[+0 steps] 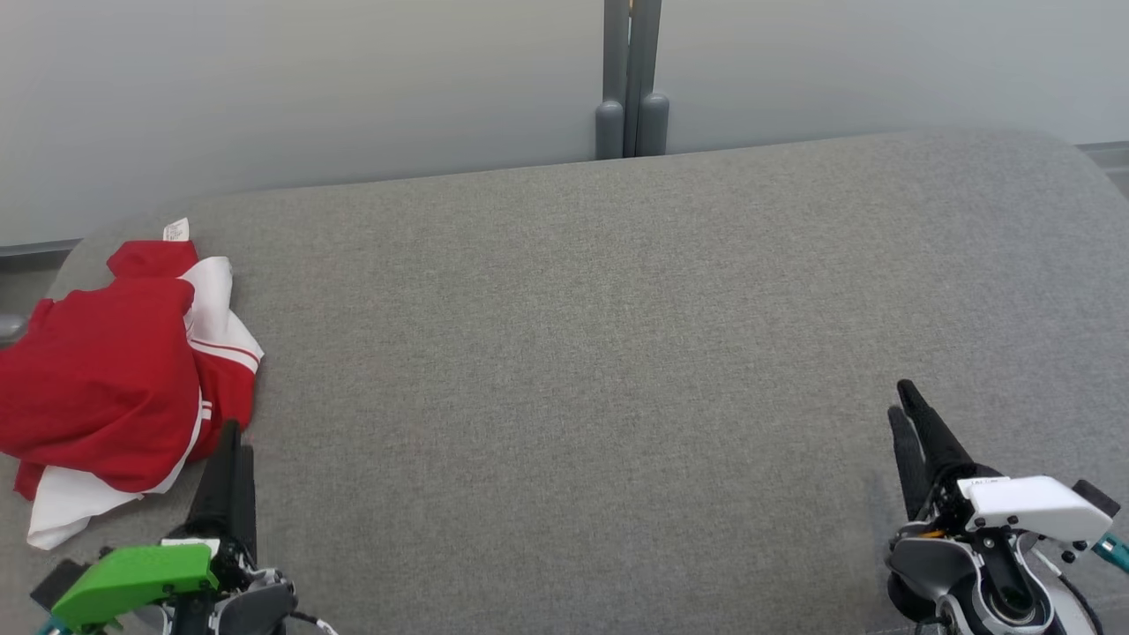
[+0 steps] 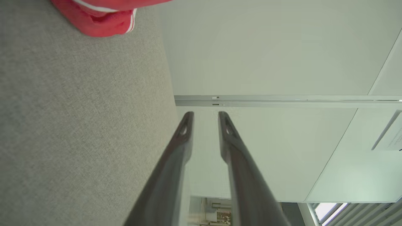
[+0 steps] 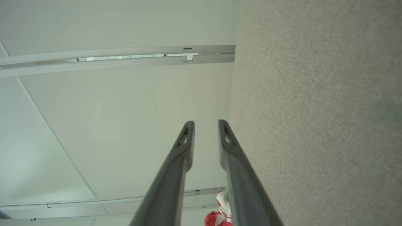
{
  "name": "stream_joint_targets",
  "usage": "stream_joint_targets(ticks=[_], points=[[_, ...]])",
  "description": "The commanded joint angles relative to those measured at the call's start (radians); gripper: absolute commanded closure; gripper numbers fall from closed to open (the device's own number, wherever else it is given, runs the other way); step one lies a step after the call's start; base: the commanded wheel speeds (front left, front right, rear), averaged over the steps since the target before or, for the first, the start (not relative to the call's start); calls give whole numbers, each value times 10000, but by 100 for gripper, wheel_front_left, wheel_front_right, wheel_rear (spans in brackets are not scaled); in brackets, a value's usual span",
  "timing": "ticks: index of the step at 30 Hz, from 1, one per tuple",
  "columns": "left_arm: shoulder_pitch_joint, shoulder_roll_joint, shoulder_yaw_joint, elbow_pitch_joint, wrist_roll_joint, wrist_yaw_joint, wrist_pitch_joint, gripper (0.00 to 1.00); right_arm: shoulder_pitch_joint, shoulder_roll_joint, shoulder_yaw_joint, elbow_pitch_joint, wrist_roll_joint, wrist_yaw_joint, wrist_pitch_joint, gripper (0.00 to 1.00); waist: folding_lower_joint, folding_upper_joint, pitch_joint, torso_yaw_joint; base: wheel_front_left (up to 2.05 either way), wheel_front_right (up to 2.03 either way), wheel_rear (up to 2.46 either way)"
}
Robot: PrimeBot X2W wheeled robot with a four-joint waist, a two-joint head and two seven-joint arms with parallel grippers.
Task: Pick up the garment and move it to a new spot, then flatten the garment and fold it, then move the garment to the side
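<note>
Red-and-white garment (image 1: 115, 379) lies crumpled at the left end of the grey fabric table (image 1: 573, 353), its near edge just beside the left claw (image 1: 234, 437). Both the left claw and the right claw (image 1: 900, 401) stand parted and empty, the right one well apart from the garment.

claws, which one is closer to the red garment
The left claw, with the green housing: it sits right beside the garment, while the right claw is far off.
</note>
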Motion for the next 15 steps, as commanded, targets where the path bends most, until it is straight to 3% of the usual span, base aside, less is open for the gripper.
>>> stream_joint_targets(ticks=[1, 7, 15], points=[[21, -8, -2, 17, 1, 0, -3, 0, 21, 8, 2, 24, -1, -2, -1, 0, 0, 0, 0, 0, 0, 0, 0], [21, 38, -163, 59, 465, -1, -307, 0, 34, -100, 212, -101, -282, -2, -268, 0, 0, 0, 16, -2, 0, 0, 0], [27, 52, -271, 14, 2199, -9, -704, 0, -39, -256, 405, -65, -1501, -1, -672, 0, 0, 0, 39, -14, 0, 0, 0]])
